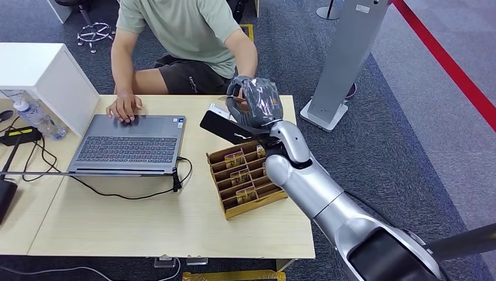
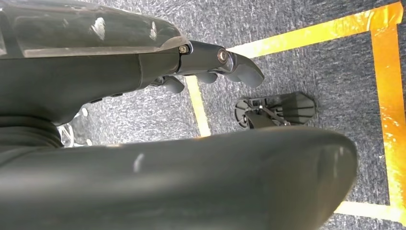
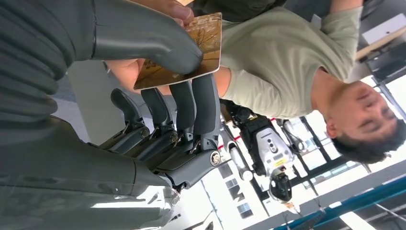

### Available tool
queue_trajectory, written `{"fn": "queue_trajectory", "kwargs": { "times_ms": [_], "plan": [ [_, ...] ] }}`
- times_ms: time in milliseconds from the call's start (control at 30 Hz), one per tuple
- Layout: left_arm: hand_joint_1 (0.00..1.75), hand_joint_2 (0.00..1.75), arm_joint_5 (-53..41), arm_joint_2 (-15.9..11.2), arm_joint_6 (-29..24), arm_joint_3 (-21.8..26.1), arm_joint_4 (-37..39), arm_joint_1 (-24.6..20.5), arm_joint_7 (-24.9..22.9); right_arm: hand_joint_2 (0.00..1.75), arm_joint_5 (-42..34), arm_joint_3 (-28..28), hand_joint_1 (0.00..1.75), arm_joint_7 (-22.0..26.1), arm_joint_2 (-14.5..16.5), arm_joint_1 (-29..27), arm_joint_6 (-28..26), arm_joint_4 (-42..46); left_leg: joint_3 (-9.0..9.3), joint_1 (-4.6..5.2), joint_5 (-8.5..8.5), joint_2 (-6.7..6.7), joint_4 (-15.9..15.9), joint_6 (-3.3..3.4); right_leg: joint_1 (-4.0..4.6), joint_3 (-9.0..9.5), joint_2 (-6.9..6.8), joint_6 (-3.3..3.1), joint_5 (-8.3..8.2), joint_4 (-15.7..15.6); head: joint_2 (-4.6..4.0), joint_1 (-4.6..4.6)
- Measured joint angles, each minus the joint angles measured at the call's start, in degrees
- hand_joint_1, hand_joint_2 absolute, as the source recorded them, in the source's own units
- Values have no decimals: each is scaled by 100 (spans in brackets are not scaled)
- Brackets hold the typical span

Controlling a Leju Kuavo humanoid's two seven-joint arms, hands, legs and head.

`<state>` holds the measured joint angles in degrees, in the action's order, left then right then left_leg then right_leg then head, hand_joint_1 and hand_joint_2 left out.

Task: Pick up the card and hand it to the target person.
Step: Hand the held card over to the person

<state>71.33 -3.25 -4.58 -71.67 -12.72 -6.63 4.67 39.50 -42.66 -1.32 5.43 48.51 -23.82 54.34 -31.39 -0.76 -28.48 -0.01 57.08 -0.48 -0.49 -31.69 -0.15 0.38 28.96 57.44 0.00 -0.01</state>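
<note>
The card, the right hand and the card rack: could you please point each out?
card (image 3: 203,40), right wrist view, bare gold face.
right hand (image 1: 257,102), head view, back of the hand.
card rack (image 1: 225,208), head view, front wall.

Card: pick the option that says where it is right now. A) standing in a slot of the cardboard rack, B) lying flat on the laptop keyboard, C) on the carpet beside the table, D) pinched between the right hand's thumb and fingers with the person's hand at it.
D: in the right wrist view the card sits clamped under the right hand's thumb against its fingers, and the person's hand touches it.
</note>
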Motion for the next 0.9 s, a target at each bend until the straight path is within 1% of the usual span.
{"fn": "queue_trajectory", "kwargs": {
  "times_ms": [100,300,433,533,600,700,800,900],
  "plan": [
    [0,0,8,-1,51,0,0,4,-66,175,-2,-34,0,29,116,106,-63,-492,0,0,0,0,0,0,0,0,0,0,0,0,0,2],
    [0,0,-1,-1,106,-6,0,7,-112,175,6,-69,0,21,237,152,-64,-1095,1,0,0,-1,1,0,0,-2,1,0,0,0,0,5],
    [0,0,-2,-1,107,-8,0,5,-100,175,-18,-81,0,-2,269,156,-52,-1298,1,0,0,0,1,0,0,-5,2,0,0,0,0,2],
    [0,0,6,0,89,-7,0,4,-65,175,-221,-78,0,95,274,149,-48,-1371,1,0,0,0,1,0,0,-6,3,0,0,0,0,-1],
    [0,0,27,1,65,-7,0,4,-49,175,-594,-51,0,298,271,106,-21,-1381,3,0,0,1,1,0,0,-6,3,0,0,-1,0,-1],
    [0,0,101,1,37,-5,0,10,-48,175,-1684,78,0,852,244,-132,132,-1255,5,0,0,1,1,0,0,-6,4,0,0,-1,0,1],
    [0,0,180,2,13,-3,0,24,-86,175,-2731,270,0,1289,152,-592,225,-919,5,0,-1,1,1,0,0,-6,3,0,0,-3,0,2],
    [0,0,238,5,-9,-2,0,42,-165,175,-3480,464,0,1421,-53,-1210,337,-310,5,0,-2,1,1,1,0,-6,4,0,1,-6,0,6]
  ]
}}
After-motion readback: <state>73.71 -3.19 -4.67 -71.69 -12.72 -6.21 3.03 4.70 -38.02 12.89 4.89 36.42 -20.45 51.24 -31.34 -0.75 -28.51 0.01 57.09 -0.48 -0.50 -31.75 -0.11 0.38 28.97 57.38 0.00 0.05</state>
